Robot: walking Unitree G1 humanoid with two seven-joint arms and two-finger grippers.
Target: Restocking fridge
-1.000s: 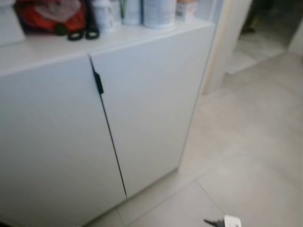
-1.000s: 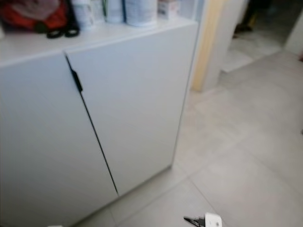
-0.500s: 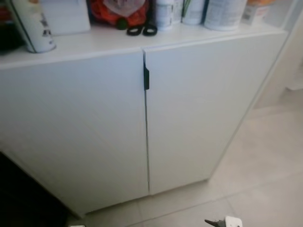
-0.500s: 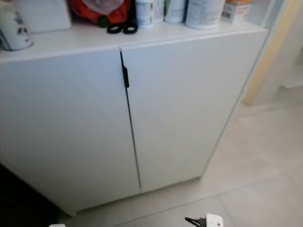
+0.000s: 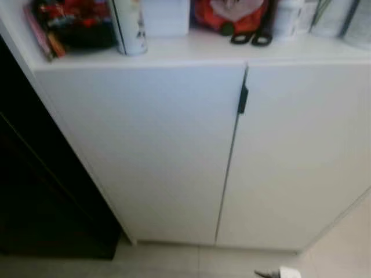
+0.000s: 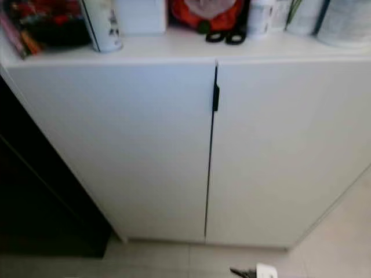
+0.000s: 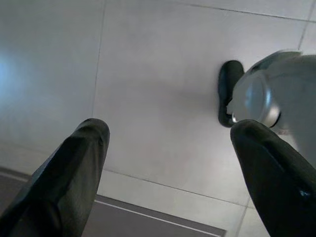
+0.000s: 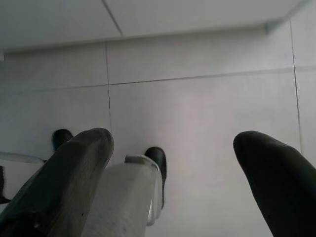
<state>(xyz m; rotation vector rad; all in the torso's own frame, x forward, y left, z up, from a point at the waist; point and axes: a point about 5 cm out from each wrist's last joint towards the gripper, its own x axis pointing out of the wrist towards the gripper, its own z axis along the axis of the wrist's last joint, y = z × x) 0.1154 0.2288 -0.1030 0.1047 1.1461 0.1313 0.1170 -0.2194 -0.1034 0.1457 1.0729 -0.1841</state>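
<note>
Both arms hang down at my sides. My left gripper (image 7: 170, 131) is open, its black fingers spread wide over grey floor tiles with nothing between them. My right gripper (image 8: 173, 140) is open too and holds nothing. Ahead of me is a white two-door cabinet (image 5: 168, 150) with a small black handle (image 5: 243, 99) at the seam between its shut doors. A dark, nearly black unit (image 5: 35, 191) stands against the cabinet's left side; what it is cannot be made out.
On the cabinet top stand a white can (image 5: 130, 29), colourful packets (image 5: 69, 23), a red bag (image 5: 226, 14), black scissors (image 5: 252, 38) and several white containers. My silver leg (image 7: 276, 98) and black foot (image 7: 228, 89) are near the left gripper. Grey tiled floor (image 5: 243, 260) runs along the cabinet's base.
The camera has swung to the left: the cabinet has slid right in view, the doorway and open floor on the right are gone, and the dark unit has come in at the left.
</note>
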